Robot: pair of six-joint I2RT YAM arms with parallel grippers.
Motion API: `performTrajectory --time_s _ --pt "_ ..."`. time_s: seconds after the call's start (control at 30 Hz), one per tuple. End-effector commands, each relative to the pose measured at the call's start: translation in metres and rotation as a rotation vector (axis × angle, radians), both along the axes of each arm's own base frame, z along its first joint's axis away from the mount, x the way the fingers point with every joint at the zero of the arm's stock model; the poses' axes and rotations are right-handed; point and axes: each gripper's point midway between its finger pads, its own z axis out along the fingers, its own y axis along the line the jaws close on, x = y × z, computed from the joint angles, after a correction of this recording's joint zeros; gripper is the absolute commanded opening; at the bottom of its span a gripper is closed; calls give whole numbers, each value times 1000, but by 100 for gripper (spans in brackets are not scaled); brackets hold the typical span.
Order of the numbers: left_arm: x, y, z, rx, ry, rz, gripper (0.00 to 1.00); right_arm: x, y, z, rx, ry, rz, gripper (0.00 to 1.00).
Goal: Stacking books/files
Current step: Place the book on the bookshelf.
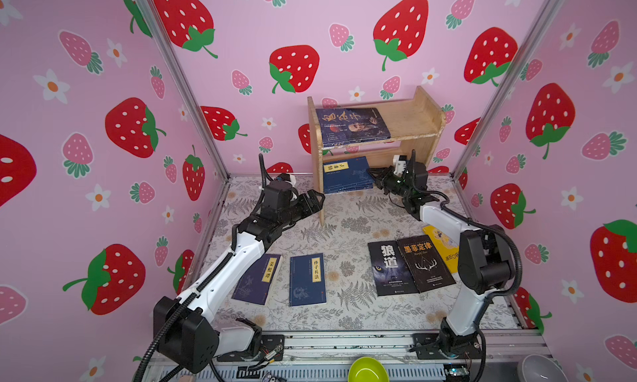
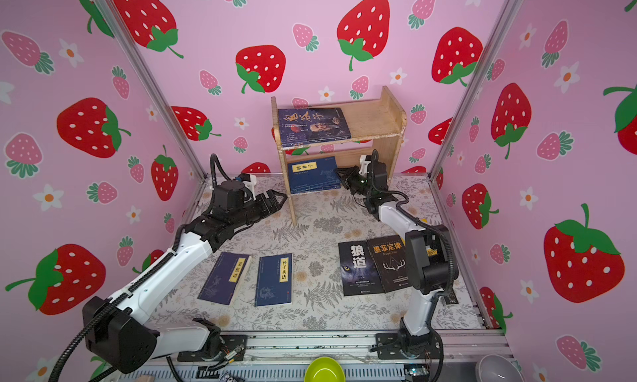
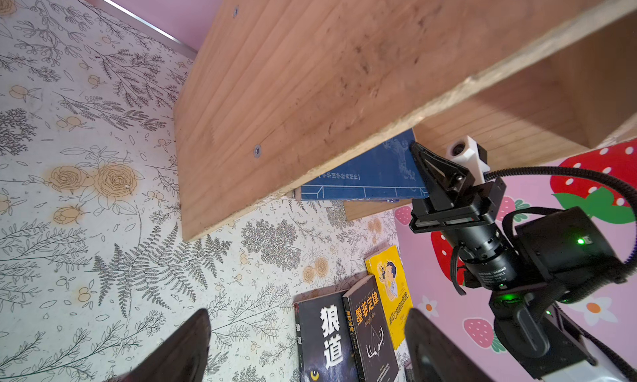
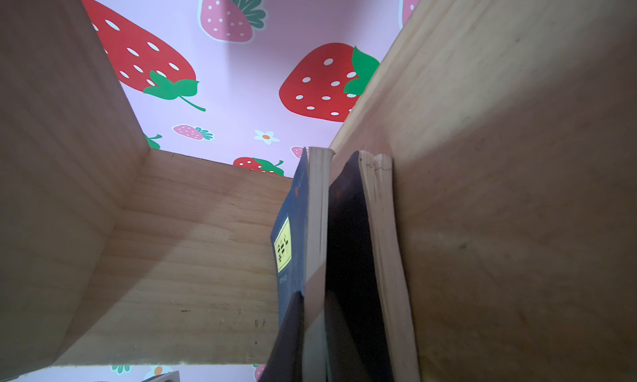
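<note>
Navy paperback with yellow title label (image 1: pixel 346 177), pinched at one edge by right gripper (image 1: pixel 374 174).
Book is laid flat in the lower bay of the light wooden shelf (image 1: pixel 410 122), long axis along the shelf, labelled end toward its left side panel. Left gripper (image 1: pixel 319 200) is held spread, empty, beside that panel.

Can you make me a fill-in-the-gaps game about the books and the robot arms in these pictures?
1. The blue portrait book lies on the ___ level of the wooden shelf.
2. The yellow book lies beside ___ black books.
3. The left gripper has its jaws ___.
4. The right gripper is shut on a navy book on the shelf's ___ level.

Missing words: top; two; open; bottom.
</note>
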Motion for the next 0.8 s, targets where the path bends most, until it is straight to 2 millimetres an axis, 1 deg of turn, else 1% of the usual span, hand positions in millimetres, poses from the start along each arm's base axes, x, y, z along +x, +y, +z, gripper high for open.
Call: performTrajectory --time_s 0.0,0.2,0.27,0.43,0.47,0.5,0.57,0.67,0.77 --pt "4 0 7 -7 -26 5 89 3 5 7 -3 -24 0 8" --pt "5 1 5 -4 -21 9 89 0 12 8 -38 -33 11 8" --pt "5 0 5 -6 -20 8 89 -1 14 8 -48 -38 18 10" --pt "3 1 8 -5 -26 9 89 1 11 12 -115 -58 5 24" --pt "2 2 8 -3 -28 10 89 1 11 13 -127 -64 0 30" --pt "2 3 8 -2 -30 12 89 1 9 13 -140 -66 -8 33" --pt "1 3 10 3 -34 9 89 1 8 16 -155 -82 -10 34" --pt "2 3 12 5 -40 7 89 0 7 16 -191 -93 -15 41" --pt "3 1 11 1 -38 0 89 1 4 19 -241 -113 -28 46"
